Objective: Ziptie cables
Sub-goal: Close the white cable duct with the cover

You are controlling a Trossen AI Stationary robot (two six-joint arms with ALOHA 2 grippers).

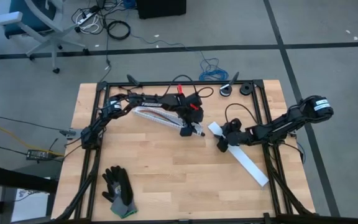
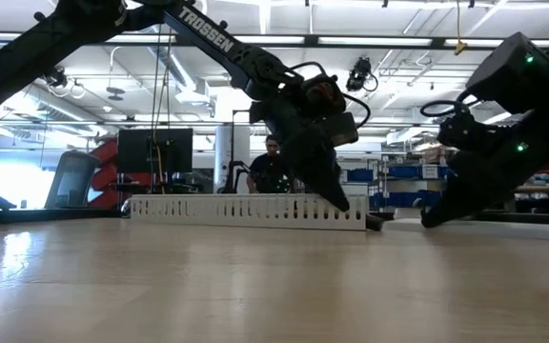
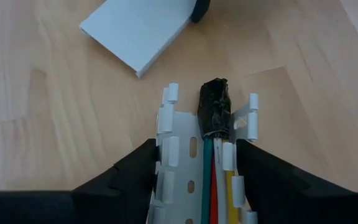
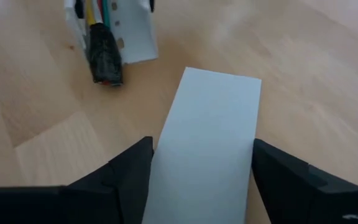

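Note:
The cables [image 3: 216, 171], green, red, white and yellow wires, lie side by side in a white slotted strip [image 1: 157, 115]. Their ends are wrapped in black tape [image 3: 214, 106] at the strip's right end. My left gripper [image 3: 197, 152] is low over that end [image 1: 190, 130], closed on the strip, one finger on each side. My right gripper [image 4: 202, 146] is open and low over the far end of a flat white strip [image 1: 244, 160], which lies slantwise on the table. The taped ends [image 4: 104, 59] sit just beyond it. No thin black ziptie shows in any view. My left gripper comes at the slotted strip's right end [image 3: 185, 124] from above, fingers [image 3: 138, 168] outside its two toothed walls and touching them. My right gripper's fingers [image 4: 132, 165] stand at the flat strip's two long edges [image 4: 166, 137], across it; I cannot tell whether they touch.
A black glove [image 1: 118, 191] lies near the table's near left corner. Two small round black parts [image 1: 225, 91] [image 1: 246, 88] sit at the far edge. Black frame rails run along the table's left and right sides. A person [image 2: 273, 167] stands behind the table.

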